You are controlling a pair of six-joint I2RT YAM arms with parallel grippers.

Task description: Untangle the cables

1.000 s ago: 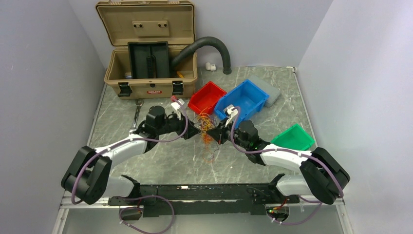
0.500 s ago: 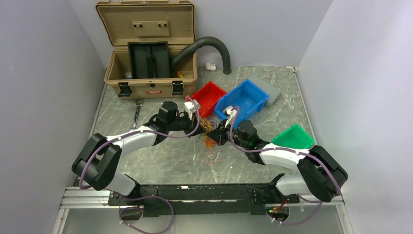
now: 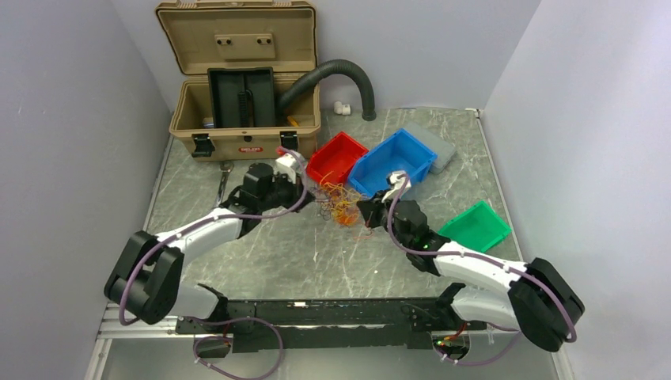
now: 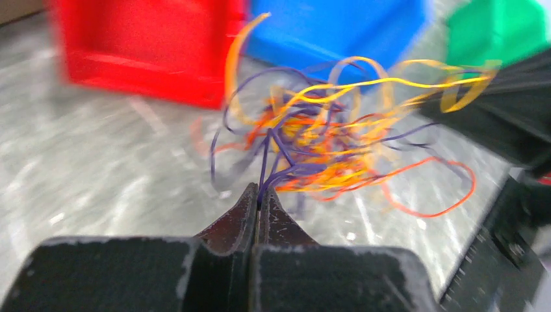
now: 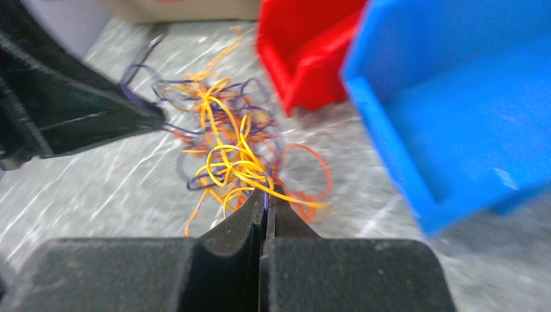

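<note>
Pinching thin purple strands of the cables (image 3: 339, 204) with the left pincer (image 4: 258, 194), pressed together at the tangle's 9 o'clock side. Pinching yellow and purple strands with the right pincer (image 5: 265, 203), pressed together at 3 o'clock. Tangled between both above the tabletop (image 3: 316, 257), at 6 o'clock from the red bin (image 3: 336, 158).

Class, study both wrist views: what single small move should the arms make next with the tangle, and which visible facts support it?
The left gripper and right gripper are each shut on thin strands at opposite sides of the cables, which sit knotted between them. I would probably ease the two slowly apart, to loosen the tangle.
</note>
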